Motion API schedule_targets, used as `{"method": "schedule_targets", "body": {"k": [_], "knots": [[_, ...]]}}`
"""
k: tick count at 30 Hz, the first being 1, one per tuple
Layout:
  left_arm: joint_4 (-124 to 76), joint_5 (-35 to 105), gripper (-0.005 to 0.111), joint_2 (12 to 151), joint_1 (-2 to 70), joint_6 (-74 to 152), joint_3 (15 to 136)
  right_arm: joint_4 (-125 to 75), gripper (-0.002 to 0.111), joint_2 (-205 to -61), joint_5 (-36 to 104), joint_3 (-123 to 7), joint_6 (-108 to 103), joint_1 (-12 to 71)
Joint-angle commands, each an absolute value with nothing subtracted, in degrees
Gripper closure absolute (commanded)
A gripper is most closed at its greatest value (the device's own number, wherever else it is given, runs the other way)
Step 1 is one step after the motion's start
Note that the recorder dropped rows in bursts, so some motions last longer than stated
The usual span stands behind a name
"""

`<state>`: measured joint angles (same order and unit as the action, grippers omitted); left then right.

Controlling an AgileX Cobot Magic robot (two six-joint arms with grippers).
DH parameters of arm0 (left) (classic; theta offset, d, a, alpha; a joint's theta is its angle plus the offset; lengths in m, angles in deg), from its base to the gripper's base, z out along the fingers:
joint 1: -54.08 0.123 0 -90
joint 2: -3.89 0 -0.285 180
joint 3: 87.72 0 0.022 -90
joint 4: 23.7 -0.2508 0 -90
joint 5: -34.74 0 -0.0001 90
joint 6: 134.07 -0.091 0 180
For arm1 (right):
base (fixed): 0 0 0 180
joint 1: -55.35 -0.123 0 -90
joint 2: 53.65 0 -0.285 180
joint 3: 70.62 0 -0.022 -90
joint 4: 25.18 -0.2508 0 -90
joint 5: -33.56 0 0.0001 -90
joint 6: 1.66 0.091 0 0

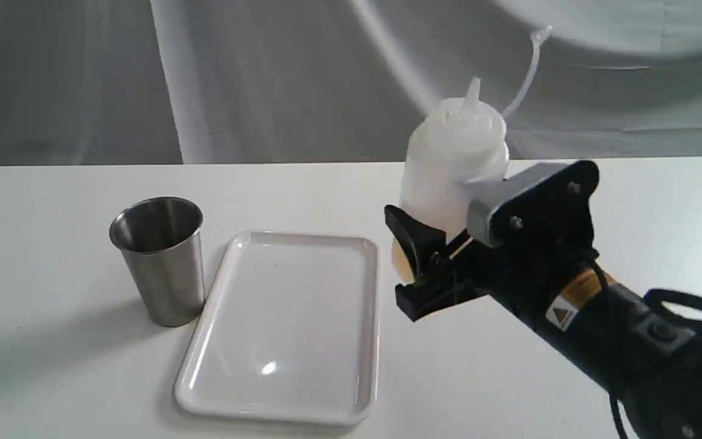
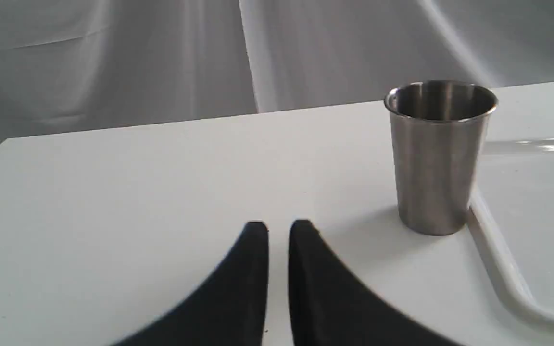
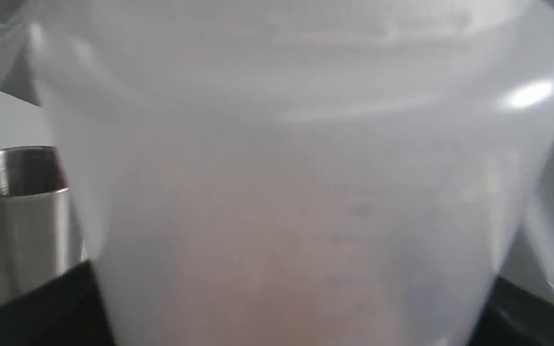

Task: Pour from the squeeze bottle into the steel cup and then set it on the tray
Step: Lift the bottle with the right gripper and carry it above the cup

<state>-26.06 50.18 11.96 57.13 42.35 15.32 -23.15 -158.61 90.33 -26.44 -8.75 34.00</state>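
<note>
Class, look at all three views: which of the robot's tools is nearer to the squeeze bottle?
Right. The right tool sits around the lower body of the squeeze bottle. The left tool is far off, beside the steel cup.

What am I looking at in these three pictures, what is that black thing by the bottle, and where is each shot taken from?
This is a two-armed robot at a white table. One picture looks across the whole scene; the other two come from cameras on each arm's wrist. The black thing is the right gripper, its jaws around the squeeze bottle, which fills that arm's own camera. The bottle is upright, amber liquid low inside. The left gripper hangs over bare table, jaws nearly together, holding nothing. A steel cup stands beside a white tray, which has nothing on it.
</note>
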Motion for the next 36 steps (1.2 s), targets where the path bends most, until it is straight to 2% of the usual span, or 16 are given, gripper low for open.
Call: {"method": "schedule_targets", "body": {"k": [1,4,22,32,36], "knots": [[-26.0,49.9,0.098,11.7,56.8,42.5,15.1,-23.8,0.108,-154.4,77.3,-32.0,-10.2,34.2],[-26.0,49.9,0.098,11.7,56.8,42.5,15.1,-23.8,0.108,-152.8,69.4,-37.0,-10.2,34.2],[-26.0,49.9,0.098,11.7,56.8,42.5,15.1,-21.5,0.108,-154.8,44.4,-61.6,-13.9,30.6],[-26.0,49.9,0.098,11.7,56.8,42.5,15.1,-21.5,0.108,-161.3,40.3,-72.1,-18.1,28.4],[-26.0,49.9,0.098,11.7,56.8,42.5,15.1,-20.0,0.108,-165.0,33.6,-76.8,-21.9,27.7]]}}
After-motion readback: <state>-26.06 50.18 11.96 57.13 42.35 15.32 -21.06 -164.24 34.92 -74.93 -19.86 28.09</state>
